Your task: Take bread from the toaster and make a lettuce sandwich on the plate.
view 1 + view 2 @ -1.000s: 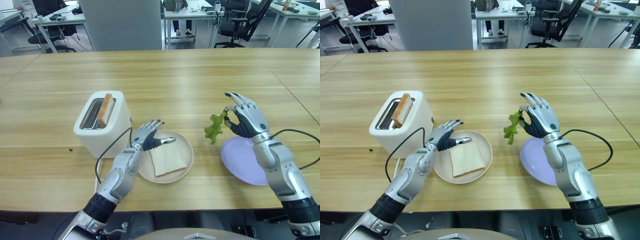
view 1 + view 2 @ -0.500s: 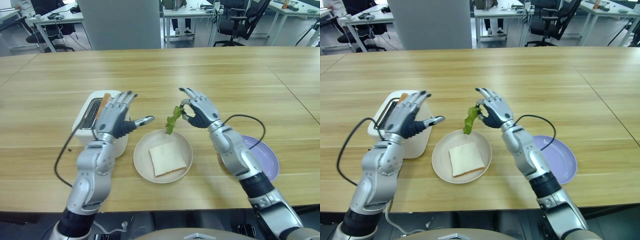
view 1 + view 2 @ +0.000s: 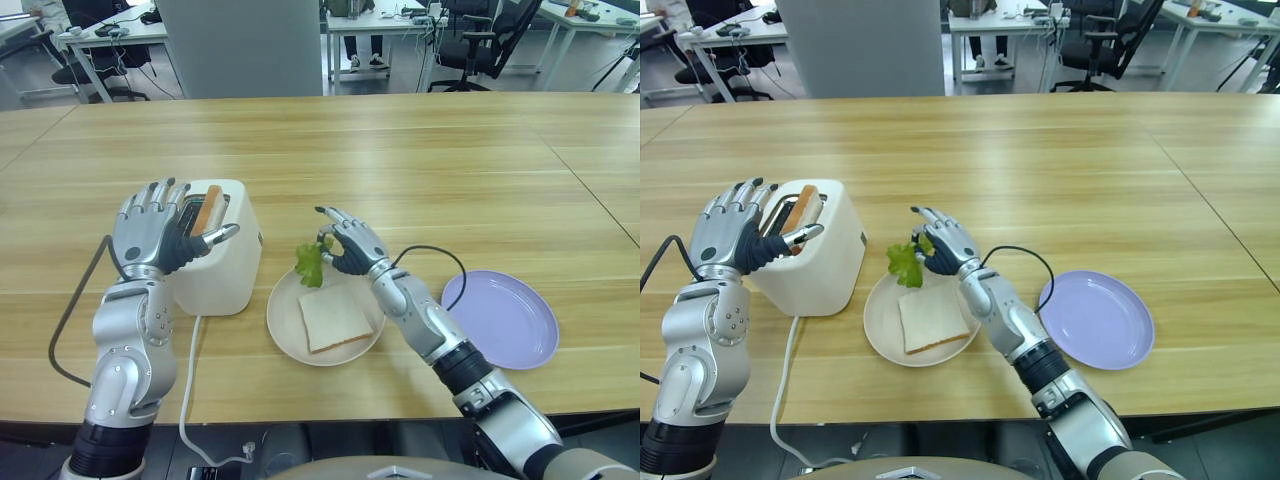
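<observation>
A white toaster [image 3: 222, 270] stands left of centre with one slice of toast [image 3: 209, 207] upright in its slot. Beside it, a cream plate [image 3: 283, 318] carries a slice of white bread [image 3: 335, 318]. My right hand [image 3: 346, 245] pinches a green lettuce leaf [image 3: 309, 264], which hangs over the plate's far left rim, just above the bread. My left hand [image 3: 153, 228] is raised open in front of the toaster's left side, fingers spread, holding nothing.
An empty lilac plate [image 3: 501, 318] lies to the right. The toaster's cable [image 3: 187, 395] runs off the near table edge, and a black cable [image 3: 436, 256] loops by my right arm. Desks and office chairs [image 3: 480, 40] stand beyond the table.
My right hand has carried the lettuce left from above the lilac plate and down to the cream plate's rim. My left hand has risen from the plate to the toaster's left side.
</observation>
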`<action>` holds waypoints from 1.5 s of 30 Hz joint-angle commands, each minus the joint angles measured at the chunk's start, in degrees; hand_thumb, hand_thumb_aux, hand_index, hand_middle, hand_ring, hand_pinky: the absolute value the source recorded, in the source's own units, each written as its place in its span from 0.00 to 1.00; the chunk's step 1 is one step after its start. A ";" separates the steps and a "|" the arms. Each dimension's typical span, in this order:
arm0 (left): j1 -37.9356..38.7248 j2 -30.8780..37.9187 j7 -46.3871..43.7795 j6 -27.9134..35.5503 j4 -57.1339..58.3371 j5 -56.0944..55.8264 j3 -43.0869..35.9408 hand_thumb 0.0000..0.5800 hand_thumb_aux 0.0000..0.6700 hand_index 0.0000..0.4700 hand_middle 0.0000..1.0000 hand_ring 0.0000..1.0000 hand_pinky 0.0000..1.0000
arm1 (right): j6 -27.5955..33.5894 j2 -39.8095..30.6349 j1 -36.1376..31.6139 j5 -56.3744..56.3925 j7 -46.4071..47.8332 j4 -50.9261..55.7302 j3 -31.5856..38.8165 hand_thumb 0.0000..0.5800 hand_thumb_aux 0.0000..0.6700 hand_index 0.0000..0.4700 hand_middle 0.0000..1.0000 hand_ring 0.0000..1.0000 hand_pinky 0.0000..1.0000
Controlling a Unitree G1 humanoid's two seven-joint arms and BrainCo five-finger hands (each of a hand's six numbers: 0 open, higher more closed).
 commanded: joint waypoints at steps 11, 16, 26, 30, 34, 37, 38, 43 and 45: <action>0.42 -1.29 2.18 0.05 6.81 0.44 -1.29 0.00 0.00 0.00 0.00 0.00 0.00 | -0.92 7.86 -4.68 2.29 -3.07 10.40 3.65 1.00 1.00 0.98 0.00 0.00 0.00; -0.84 -1.40 2.99 -0.05 10.96 0.15 -2.46 0.00 0.00 0.00 0.00 0.00 0.00 | -1.20 6.24 -2.94 2.30 -2.52 8.78 4.49 1.00 1.00 0.98 0.00 0.00 0.00; -4.68 -1.30 3.96 -0.13 17.70 -0.78 -4.81 0.00 0.00 0.00 0.00 0.00 0.00 | -1.88 -3.18 4.85 1.44 1.74 -0.31 4.87 1.00 1.00 0.98 0.00 0.00 0.00; -6.31 -0.97 4.52 -0.49 19.86 -1.40 -5.30 0.00 0.00 0.00 0.00 0.00 0.00 | -1.85 -6.28 6.42 1.24 3.01 -2.99 4.54 1.00 1.00 0.98 0.00 0.00 0.00; -7.50 -0.71 4.89 -0.71 21.43 -1.99 -5.73 0.00 0.00 0.00 0.00 0.00 0.00 | -1.69 -7.89 7.12 1.56 3.76 -4.37 4.30 1.00 1.00 0.98 0.00 0.00 0.00; -8.41 -0.61 4.94 -1.07 22.68 -2.57 -6.14 0.00 0.00 0.00 0.00 0.00 0.00 | -1.46 -8.85 7.94 1.32 4.22 -5.26 4.21 1.00 1.00 0.98 0.00 0.00 0.00; -8.69 -0.59 4.96 -1.21 23.05 -2.82 -6.22 0.00 0.00 0.00 0.00 0.00 0.00 | -1.49 -9.22 8.24 1.23 4.34 -5.63 4.17 1.00 1.00 0.98 0.00 0.00 0.00; -10.00 -0.44 4.90 -1.63 24.64 -4.04 -6.47 0.00 0.00 0.00 0.00 0.00 0.00 | -1.28 -11.09 9.53 0.96 5.43 -8.19 3.96 1.00 1.00 0.98 0.00 0.00 0.00; -10.46 -0.47 4.83 -1.84 25.21 -4.67 -6.64 0.23 0.12 0.12 0.00 0.00 0.00 | -1.17 -11.67 10.30 0.88 6.16 -9.43 3.90 1.00 1.00 0.98 0.00 0.00 0.00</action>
